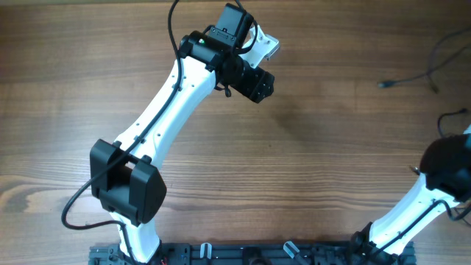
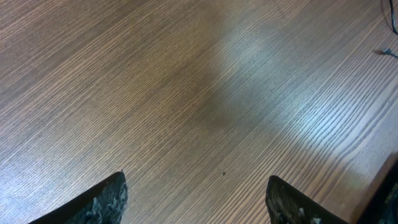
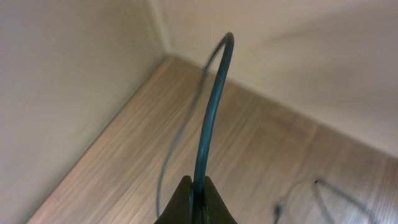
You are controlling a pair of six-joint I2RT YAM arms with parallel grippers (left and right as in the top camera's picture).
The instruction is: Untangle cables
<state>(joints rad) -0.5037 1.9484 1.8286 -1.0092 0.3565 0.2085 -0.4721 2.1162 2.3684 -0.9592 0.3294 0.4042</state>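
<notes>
- your left claw (image 2: 196,200), fingers apart, hangs over the wooden surface (image 2: 186,93).
- your right claw (image 3: 194,198) is clamped on one cable (image 3: 210,106) arching upward.
- more cables (image 1: 416,73) lie at the surface's far right.

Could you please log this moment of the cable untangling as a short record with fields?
left end effector: open, empty, over bare table
right end effector: shut on cable, which arcs upward from it
loose cable: lying on the table, right side of the overhead view
tangle state: cannot tell from these views
</notes>
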